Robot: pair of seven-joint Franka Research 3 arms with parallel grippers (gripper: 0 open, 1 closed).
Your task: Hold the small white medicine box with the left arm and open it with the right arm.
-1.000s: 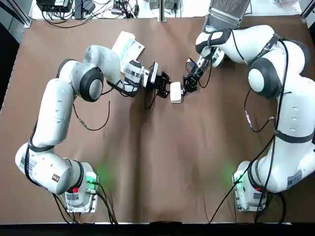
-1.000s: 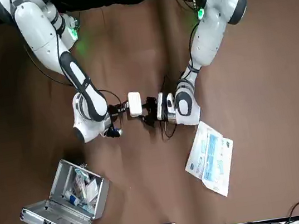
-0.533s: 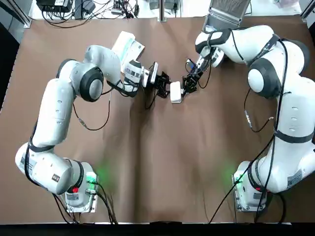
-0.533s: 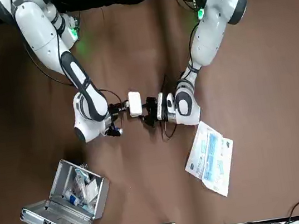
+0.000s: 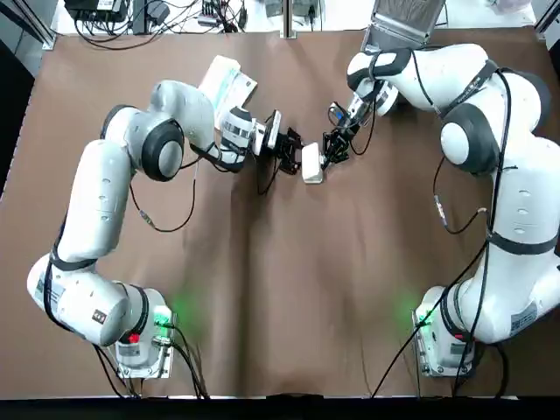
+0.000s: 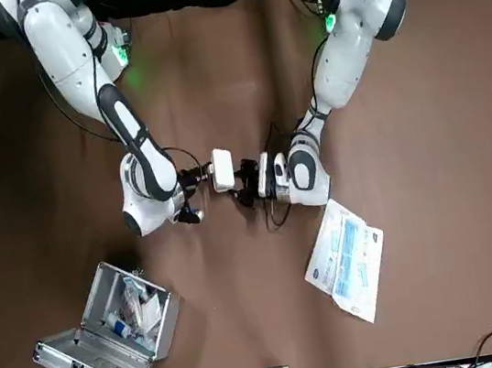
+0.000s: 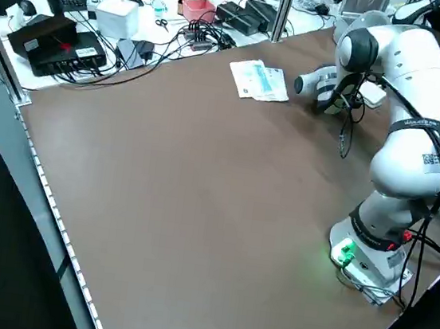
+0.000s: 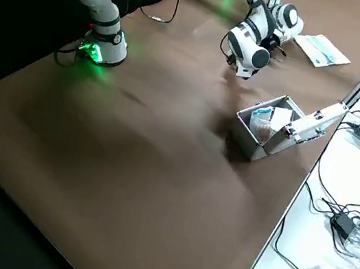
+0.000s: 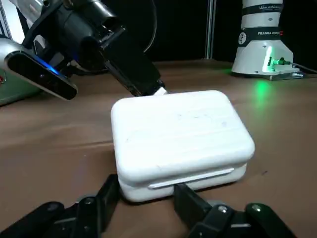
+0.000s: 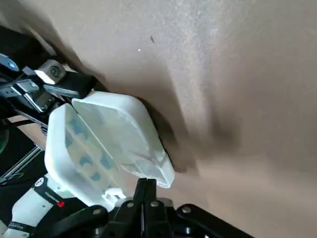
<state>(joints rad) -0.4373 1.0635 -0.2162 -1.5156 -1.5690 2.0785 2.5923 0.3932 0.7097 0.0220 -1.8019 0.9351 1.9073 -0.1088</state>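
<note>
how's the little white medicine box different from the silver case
The small white medicine box is rounded plastic; the silver case is boxy metal. The box is partly open, between the left gripper and right gripper; the case lies open, apart. The case is bigger. Both sit on the brown table.

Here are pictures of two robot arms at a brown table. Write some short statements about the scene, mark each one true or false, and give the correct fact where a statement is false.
1. The small white medicine box lies between the left gripper and the right gripper. True.
2. The metal case is closed. False: its lid stands open and packets show inside.
3. The paper leaflet lies flat on the table, apart from the box. True.
4. The right gripper is parked far from the box. False: its fingertips are at the box's edge.
</note>
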